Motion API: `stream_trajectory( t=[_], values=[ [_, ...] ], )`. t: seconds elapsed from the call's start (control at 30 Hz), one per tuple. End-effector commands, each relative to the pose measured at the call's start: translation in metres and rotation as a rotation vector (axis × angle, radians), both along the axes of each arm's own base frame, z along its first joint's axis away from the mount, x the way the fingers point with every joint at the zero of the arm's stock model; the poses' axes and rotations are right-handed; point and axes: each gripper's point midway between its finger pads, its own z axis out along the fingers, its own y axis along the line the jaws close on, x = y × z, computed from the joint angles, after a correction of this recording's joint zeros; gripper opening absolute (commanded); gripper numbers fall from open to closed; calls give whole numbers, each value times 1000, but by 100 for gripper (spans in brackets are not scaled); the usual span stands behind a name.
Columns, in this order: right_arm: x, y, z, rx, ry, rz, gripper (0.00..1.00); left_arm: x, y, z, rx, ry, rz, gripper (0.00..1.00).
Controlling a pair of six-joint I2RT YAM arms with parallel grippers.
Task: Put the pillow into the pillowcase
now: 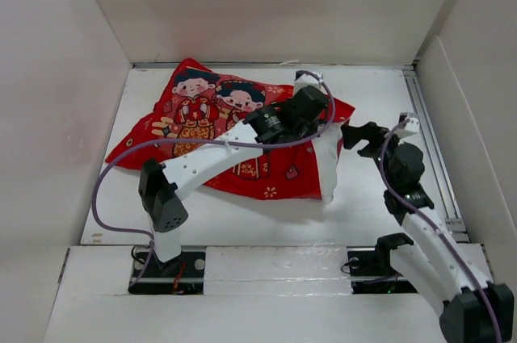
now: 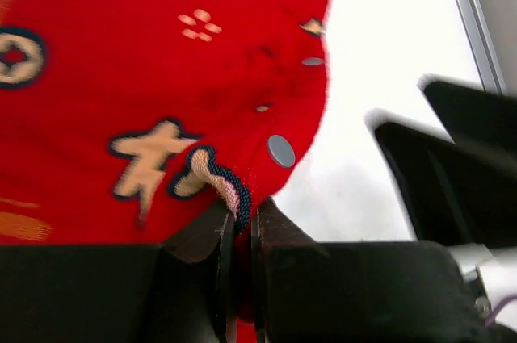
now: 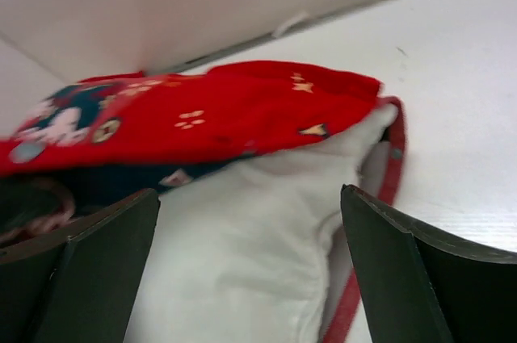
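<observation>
Top view high, looking down and forward, wrist views close, all sharing pillowcase (image 1: 202,109)

The pillowcase (image 1: 194,129), bright red cloth printed with two cartoon figures in traditional dress, gold characters and small flowers, is lying rumpled and puffed across the left and middle of the table (image 1: 242,214), printed face up, with the upper layer of its open right-hand edge lifting off the lower one. The pillow (image 1: 326,167), plump, plain and white, is sitting in that mouth with its left part hidden under the red cloth. Its right end is sticking out as a white band along the case's right side, resting on the lower red hem.
</observation>
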Motion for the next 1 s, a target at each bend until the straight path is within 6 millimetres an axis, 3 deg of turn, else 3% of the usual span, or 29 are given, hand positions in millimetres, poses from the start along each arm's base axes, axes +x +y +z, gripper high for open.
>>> stream_trajectory(
  t=[0.0,0.03,0.13,0.27,0.37,0.47,0.5,0.53,0.57,0.63,0.67,0.7,0.73,0.77,0.8,0.87,0.97],
  values=[
    [-18,11,-10,12,-7,56,99,4,14,68,-150,-65,3,0],
    [-16,19,-2,32,-53,98,99,2,14,78,-167,-78,-9,0],
    [-19,47,-4,53,-71,282,99,-3,11,96,-203,-78,-41,0],
    [-11,66,-29,88,5,340,99,-8,12,111,-234,-85,-60,0],
    [-12,79,-34,116,-31,386,99,-18,8,115,-244,-80,-105,0],
    [-9,119,-15,178,-133,568,99,-30,-3,121,-260,-76,-162,0],
    [-12,131,8,204,-242,629,99,-30,-9,122,-271,-73,-177,0],
    [-12,145,-2,231,-236,686,99,-38,-17,116,-264,-55,-221,0],
    [-28,163,9,265,-298,781,97,-41,-20,129,-299,-66,-244,0],
    [-38,168,36,367,-451,849,59,-47,-28,134,-317,-58,-295,0],
    [-34,172,36,394,-428,866,39,-50,-36,144,-346,-60,-329,0],
    [-27,180,50,405,-467,886,0,-53,-36,147,-342,-46,-344,0],
    [-22,183,55,416,-480,878,0,-56,-38,155,-353,-46,-358,0],
    [-20,185,63,413,-511,872,0,-54,-46,150,-335,-33,-374,0],
    [-14,187,78,418,-551,865,0,-63,-45,183,-392,-69,-404,0],
    [-7,183,100,438,-599,853,0,-72,-46,191,-406,-54,-446,0],
    [2,175,147,493,-694,811,0,-97,-62,183,-422,-35,-506,0]
  ],
)
